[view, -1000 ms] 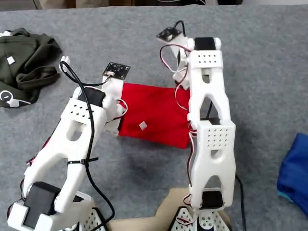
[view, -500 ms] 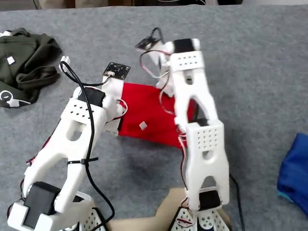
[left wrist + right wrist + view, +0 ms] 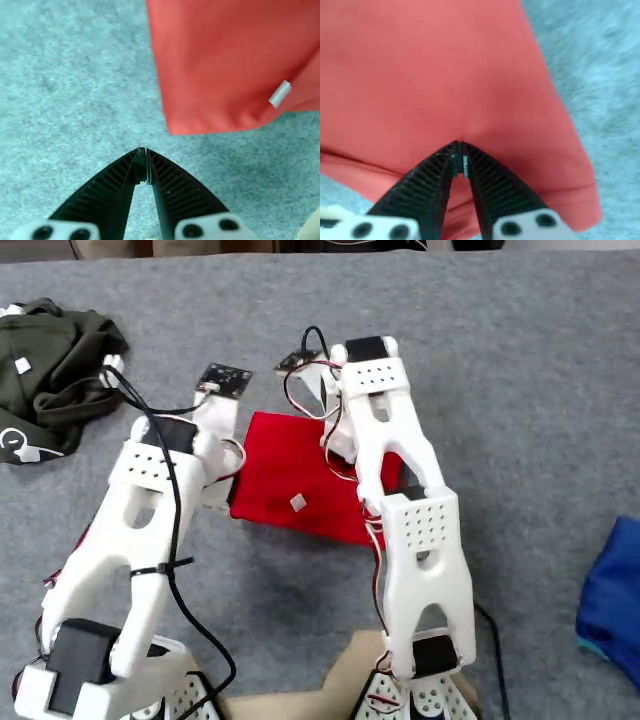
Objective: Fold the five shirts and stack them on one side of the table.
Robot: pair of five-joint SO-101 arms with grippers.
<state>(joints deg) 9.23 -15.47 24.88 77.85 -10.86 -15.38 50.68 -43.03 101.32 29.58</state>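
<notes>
While left end effector (image 3: 141,152) and right end effector (image 3: 457,147) are closed, three shirts (image 3: 285,465) (image 3: 45,350) (image 3: 615,590) lie

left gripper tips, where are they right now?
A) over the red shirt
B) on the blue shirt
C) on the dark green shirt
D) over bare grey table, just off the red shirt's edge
D: in the left wrist view the left gripper is shut with its tips over the grey table, and the red shirt lies just beyond them, not between the jaws.
</notes>
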